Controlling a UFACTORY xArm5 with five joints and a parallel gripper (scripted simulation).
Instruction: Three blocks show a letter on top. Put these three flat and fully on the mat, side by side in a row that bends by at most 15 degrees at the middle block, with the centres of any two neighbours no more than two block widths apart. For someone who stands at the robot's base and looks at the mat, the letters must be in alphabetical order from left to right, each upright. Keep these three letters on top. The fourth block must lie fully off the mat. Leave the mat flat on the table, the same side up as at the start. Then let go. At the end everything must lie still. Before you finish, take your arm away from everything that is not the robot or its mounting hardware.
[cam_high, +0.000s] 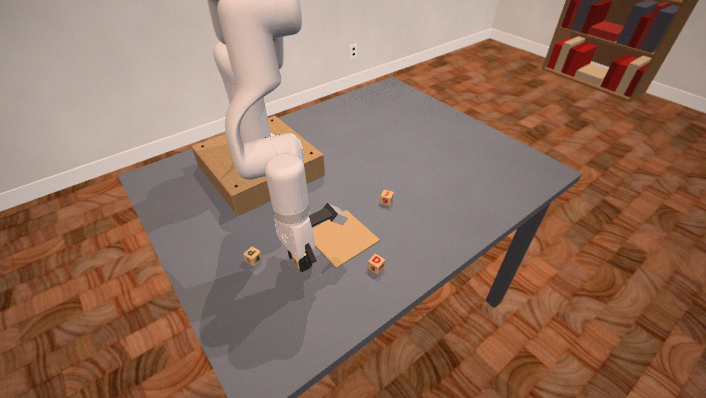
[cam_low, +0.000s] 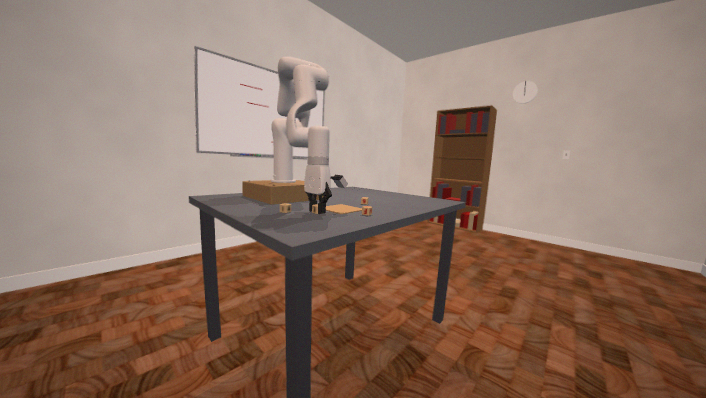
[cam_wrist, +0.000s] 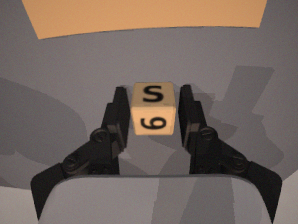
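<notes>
- Claw (cam_high: 303, 261) (cam_low: 318, 204) (cam_wrist: 153, 99): fingers apart, gap each side of S blk (cam_wrist: 154, 95)
- S blk: on table (cam_high: 435, 150) (cam_low: 350, 225) (cam_wrist: 75, 60), off mat (cam_high: 347, 240) (cam_low: 343, 208) (cam_wrist: 150, 15) (top shows a digit, btw)
- D blk (cam_high: 376, 263) (cam_low: 367, 211): near mat's right corner, off it
- J-sided blk (cam_high: 386, 197) (cam_low: 364, 200): far right, off mat

- Pale walls (cam_high: 125, 60) (cam_low: 575, 200) are meeting in a far corner above white skirting.
- Brown wood-block parquet (cam_high: 575, 300) (cam_low: 500, 310) is covering the floor.
- A whiteboard (cam_low: 230, 120) with red strokes is hanging on the left wall.
- A bookcase (cam_high: 552, 57) (cam_low: 492, 170) is standing at the far right, a round clock (cam_low: 525, 92) hanging nearby.
</notes>
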